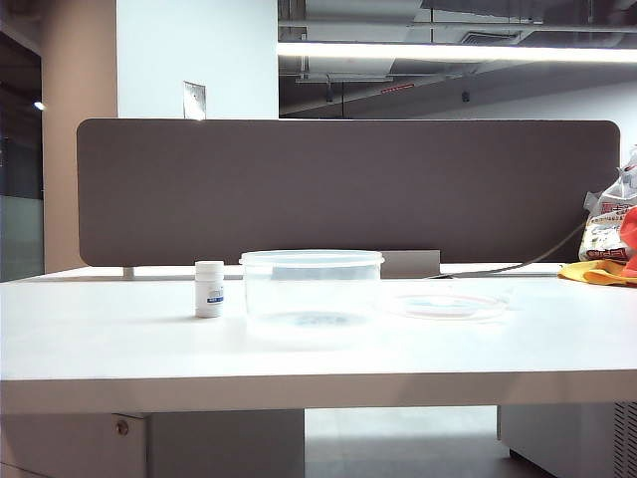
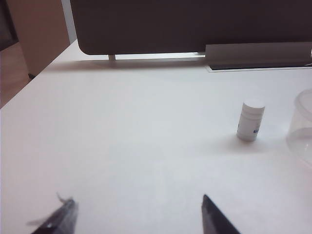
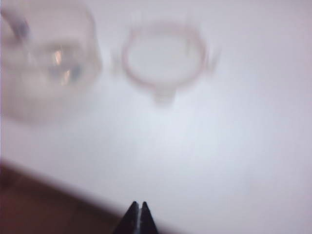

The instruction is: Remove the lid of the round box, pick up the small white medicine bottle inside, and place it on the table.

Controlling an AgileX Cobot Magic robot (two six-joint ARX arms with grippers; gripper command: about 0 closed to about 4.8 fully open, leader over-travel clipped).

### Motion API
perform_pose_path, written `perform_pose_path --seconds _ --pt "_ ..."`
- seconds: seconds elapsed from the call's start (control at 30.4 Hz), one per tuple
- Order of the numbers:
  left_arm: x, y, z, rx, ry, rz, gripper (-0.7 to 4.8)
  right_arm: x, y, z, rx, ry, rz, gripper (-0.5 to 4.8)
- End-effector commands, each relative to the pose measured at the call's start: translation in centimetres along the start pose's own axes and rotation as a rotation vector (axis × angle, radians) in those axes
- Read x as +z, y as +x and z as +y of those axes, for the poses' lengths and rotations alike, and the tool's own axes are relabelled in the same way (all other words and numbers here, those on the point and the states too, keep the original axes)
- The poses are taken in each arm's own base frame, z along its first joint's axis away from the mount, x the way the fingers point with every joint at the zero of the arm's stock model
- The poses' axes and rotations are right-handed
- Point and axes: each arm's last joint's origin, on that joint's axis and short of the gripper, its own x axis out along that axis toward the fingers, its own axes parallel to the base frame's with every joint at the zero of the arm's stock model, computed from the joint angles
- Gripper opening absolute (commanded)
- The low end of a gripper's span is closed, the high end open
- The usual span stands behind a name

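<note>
The small white medicine bottle (image 1: pixel 209 289) stands upright on the table (image 1: pixel 100 339), just left of the round box (image 1: pixel 312 294); it also shows in the left wrist view as the bottle (image 2: pixel 250 121) beside the box wall (image 2: pixel 302 131). The box is uncovered. The pink-tinted lid (image 1: pixel 443 304) lies flat on the table to the box's right, also the lid (image 3: pixel 165 57) beside the box (image 3: pixel 46 58) in the blurred right wrist view. My left gripper (image 2: pixel 139 207) is open over bare table, well short of the bottle. My right gripper (image 3: pixel 139 207) is shut, empty, by the table's front edge. Neither arm shows in the exterior view.
A dark grey divider panel (image 1: pixel 348 189) runs along the table's back. A bag and orange cloth (image 1: pixel 607 249) sit at the far right with a cable. The table's front edge (image 3: pixel 58 185) lies close under the right gripper.
</note>
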Motion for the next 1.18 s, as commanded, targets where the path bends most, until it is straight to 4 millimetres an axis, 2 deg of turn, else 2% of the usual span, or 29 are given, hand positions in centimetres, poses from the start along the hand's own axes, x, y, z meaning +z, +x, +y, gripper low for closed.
perform_pose_path --seconds 0.03,0.16,0.36,0.46,0.82,1.18 --pt "0.0 0.0 0.0 0.002 -0.006 -0.005 3.32 0.2 -0.2 0.5 -0.012 -0.113 -0.236 0.0" --pt "0.0 0.0 0.0 0.002 -0.006 -0.005 3.32 -2.2 0.0 1.4 -0.003 -0.172 -0.431 0.0" --pt "0.0 0.0 0.0 0.001 -0.006 -0.005 3.32 -7.1 0.9 1.2 -0.14 0.01 -0.606 0.0" --pt "0.0 0.0 0.0 0.002 -0.006 -0.005 3.32 -8.5 1.1 1.1 -0.205 0.033 -0.653 0.0" --pt "0.0 0.0 0.0 0.001 -0.006 -0.005 3.32 -9.9 1.5 1.0 -0.251 0.025 -0.544 0.0" --pt "0.0 0.0 0.0 0.001 -0.006 -0.005 3.32 -11.1 1.3 0.9 -0.372 0.026 -0.444 0.0"
